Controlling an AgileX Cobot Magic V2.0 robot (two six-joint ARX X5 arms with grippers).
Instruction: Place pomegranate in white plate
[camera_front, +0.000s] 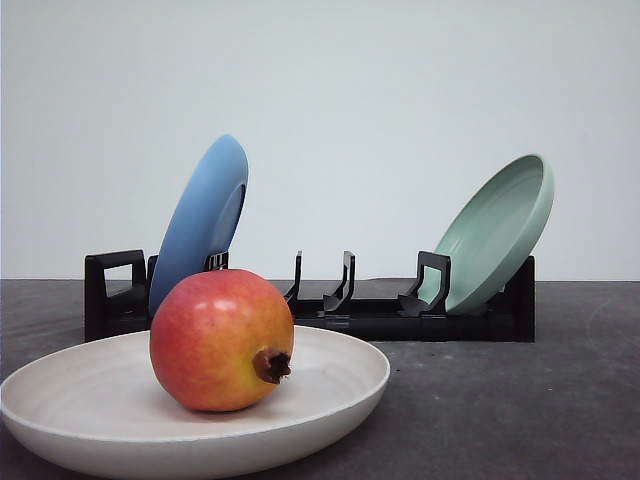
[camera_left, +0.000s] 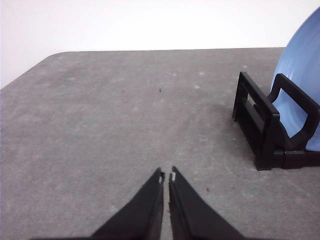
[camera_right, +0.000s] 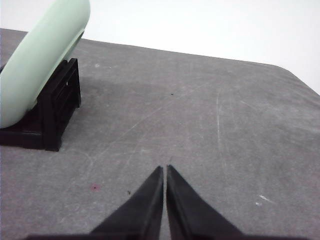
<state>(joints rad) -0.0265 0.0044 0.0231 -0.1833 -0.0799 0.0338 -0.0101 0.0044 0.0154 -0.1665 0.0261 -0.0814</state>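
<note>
wide off-white matte plate (camera_front: 330, 385) cut off by the lower and left frame edges in front view. round red-yellow pomegranate (camera_front: 220, 340) hides the plate's floor behind it, plus the lower edge of the leaning blue plate (camera_front: 200, 225) and part of the black slotted plastic rack (camera_front: 400, 320). in left wrist view the blue plate runs off the right edge. in right wrist view the pale green plate (camera_right: 40, 60) is cut at upper left, rack's far side off frame at left.
</note>
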